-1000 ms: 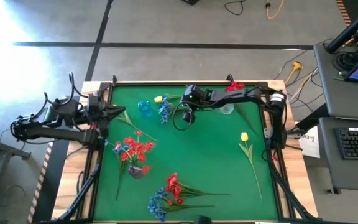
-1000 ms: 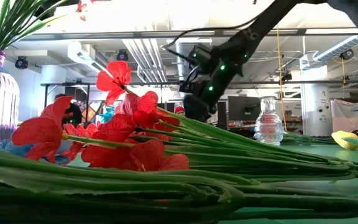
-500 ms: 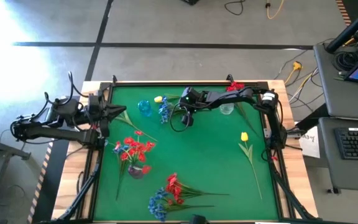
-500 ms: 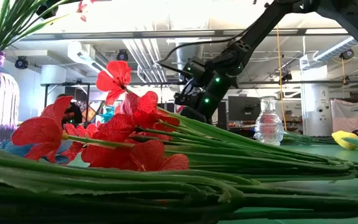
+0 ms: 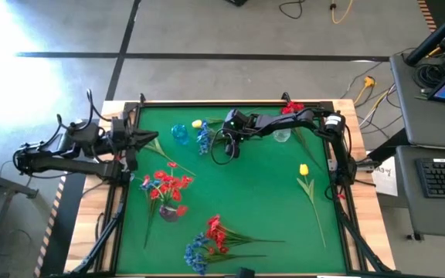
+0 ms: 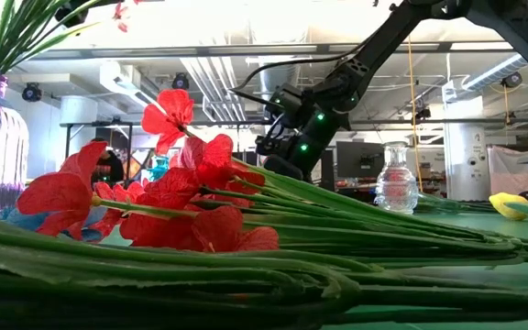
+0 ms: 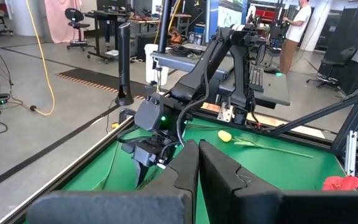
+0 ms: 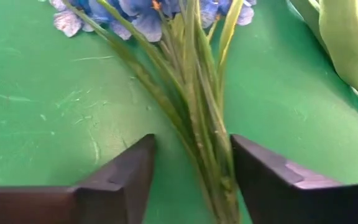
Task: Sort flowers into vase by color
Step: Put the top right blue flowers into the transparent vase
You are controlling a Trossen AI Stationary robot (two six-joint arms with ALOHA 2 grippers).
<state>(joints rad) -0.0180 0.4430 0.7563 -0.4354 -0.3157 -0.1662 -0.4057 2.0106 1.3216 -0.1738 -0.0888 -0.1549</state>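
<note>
purple vase holds red flowers (blue mixed in).

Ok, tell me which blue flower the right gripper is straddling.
The blue flower at the far edge beside the blue vase; the right gripper brackets its stems. The other blue bunch lies at the near edge with red ones.

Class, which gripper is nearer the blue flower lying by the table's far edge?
Right. The right gripper straddles the blue flower stem, fingers either side; the left gripper waits by the table's left edge.
</note>
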